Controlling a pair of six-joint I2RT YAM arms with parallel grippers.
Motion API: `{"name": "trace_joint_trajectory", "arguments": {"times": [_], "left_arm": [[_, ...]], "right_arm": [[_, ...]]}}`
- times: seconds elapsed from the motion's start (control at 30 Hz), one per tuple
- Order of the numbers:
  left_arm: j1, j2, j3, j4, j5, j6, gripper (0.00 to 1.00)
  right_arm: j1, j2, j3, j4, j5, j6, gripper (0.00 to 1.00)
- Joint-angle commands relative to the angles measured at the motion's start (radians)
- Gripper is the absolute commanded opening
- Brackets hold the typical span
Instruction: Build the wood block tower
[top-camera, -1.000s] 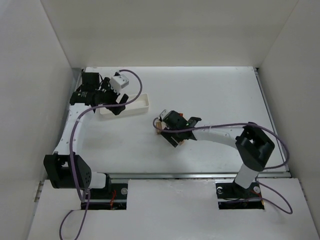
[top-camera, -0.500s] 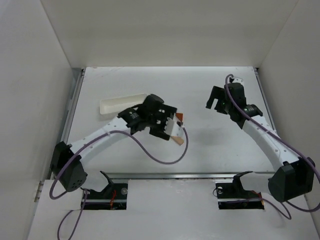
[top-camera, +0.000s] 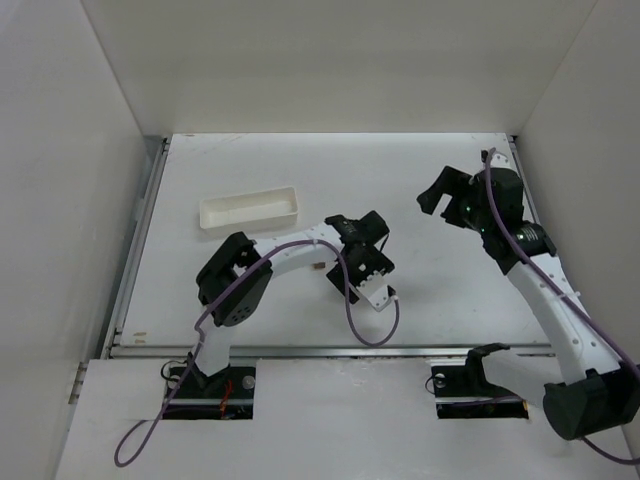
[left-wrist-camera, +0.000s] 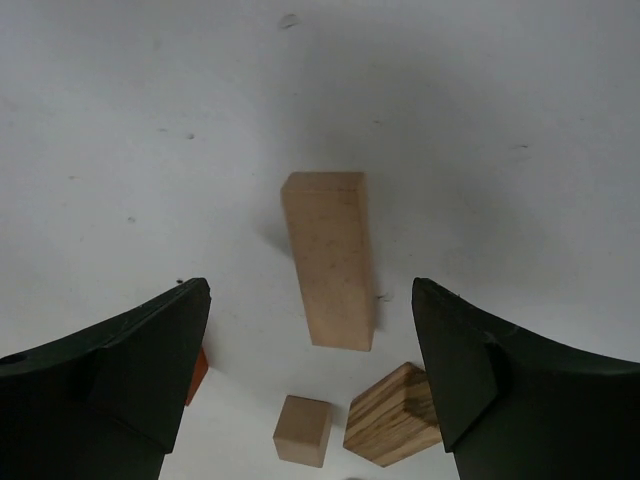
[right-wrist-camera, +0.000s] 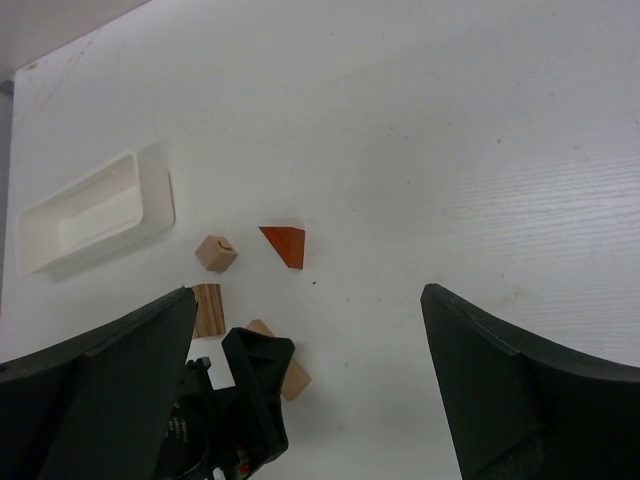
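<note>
A: In what state were the claws found?

B: The left claw (left-wrist-camera: 310, 295) was seen spread wide, with nothing pinched between its fingers. It was held low over the middle of the worktop (top-camera: 450, 290). The right claw (right-wrist-camera: 307, 293) was likewise spread and empty. It was held well above the far right part of the worktop, well apart from the blocks.

A: And where were the blocks found?

B: Four were seen, each lying singly on the worktop, none set upon another. In the left wrist view the long tan block (left-wrist-camera: 328, 258) was framed between the two fingers and touched by neither. The small tan cube (left-wrist-camera: 302, 430) and the striped block (left-wrist-camera: 392, 415) were seen close together just past one end of it. A corner of the orange-red wedge (left-wrist-camera: 197, 370) was shown at the edge of one finger.

A: What else was seen on the worktop?

B: A white tray (right-wrist-camera: 95, 212) was seen near the small tan cube, apart from it. In the right wrist view the orange-red wedge was seen just beside that cube, and the long tan block was partly hidden behind the left claw.
</note>
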Motion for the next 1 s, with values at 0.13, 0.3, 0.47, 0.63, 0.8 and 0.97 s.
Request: {"name": "trace_joint_trajectory", "arguments": {"times": [0.13, 0.3, 0.47, 0.63, 0.8, 0.97], "left_arm": [[-0.014, 0.033, 0.1, -0.207, 0.038, 0.069, 0.78], [-0.014, 0.119, 0.166, -0.207, 0.038, -0.03, 0.78], [-0.005, 0.157, 0.166, -0.198, 0.038, -0.073, 0.68], [-0.005, 0.157, 0.133, -0.144, 0.028, -0.141, 0.65], [0.024, 0.157, 0.105, -0.048, -0.01, -0.258, 0.55], [0.024, 0.131, 0.045, 0.049, -0.028, -0.368, 0.42]], "right_arm": [[-0.002, -0.06, -0.04, 0.046, -0.054, -0.038, 1.0], [-0.002, -0.08, -0.04, 0.06, -0.082, -0.058, 1.0], [-0.002, -0.111, -0.04, 0.06, -0.082, -0.067, 1.0], [-0.002, -0.145, -0.04, 0.06, -0.073, -0.067, 1.0], [-0.002, -0.168, -0.04, 0.06, -0.073, -0.067, 1.0], [-0.002, -0.177, -0.049, 0.06, -0.063, -0.067, 1.0]]}}
